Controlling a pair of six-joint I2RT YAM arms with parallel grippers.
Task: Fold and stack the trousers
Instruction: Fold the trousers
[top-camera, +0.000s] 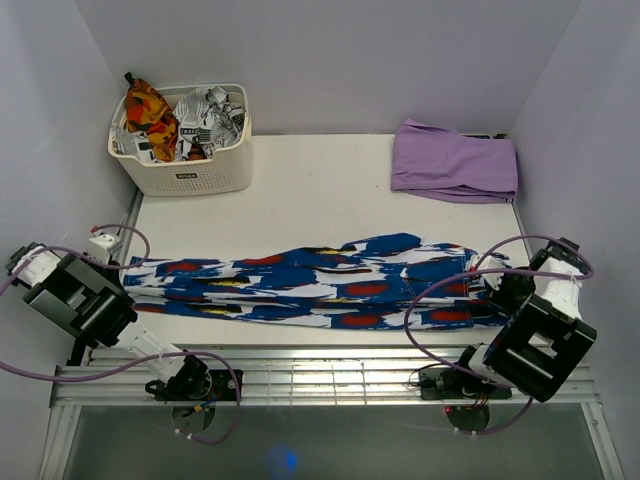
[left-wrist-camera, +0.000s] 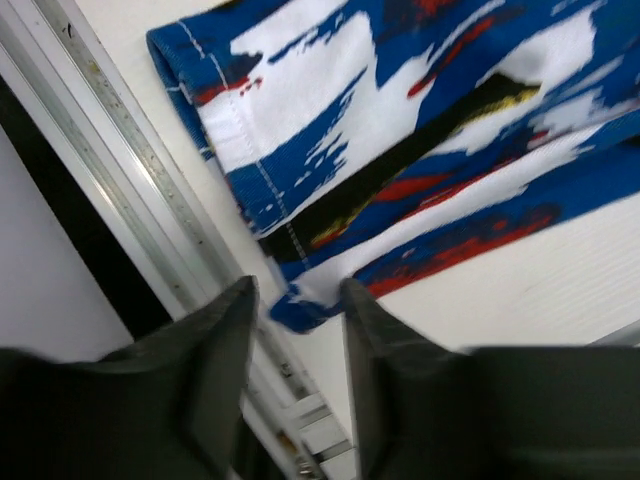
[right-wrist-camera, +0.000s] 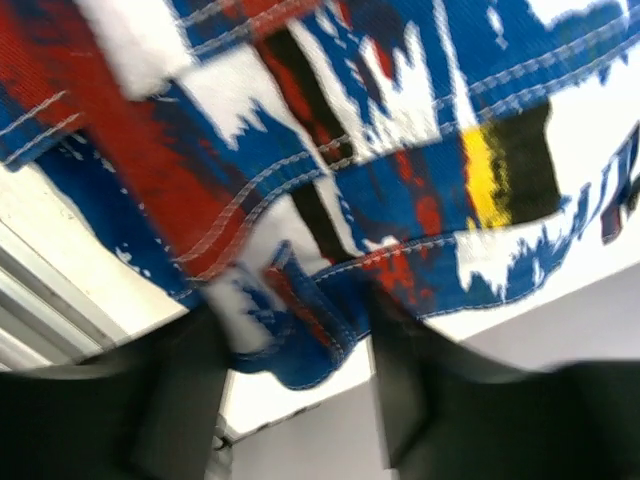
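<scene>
You have the trousers (top-camera: 320, 285) stretched flat along the near edge, hems at the left edge, waist at the right. Your left gripper (left-wrist-camera: 298, 300) has its fingers apart around a hem corner; your right gripper (right-wrist-camera: 290, 335) is spread too, waistband between its fingers. The basket (top-camera: 190, 180) in the far left corner holds a crumpled orange-red garment (top-camera: 150, 110) and black-and-white clothes (top-camera: 210, 115). A lilac garment (top-camera: 455, 165) lies in the far right corner
</scene>
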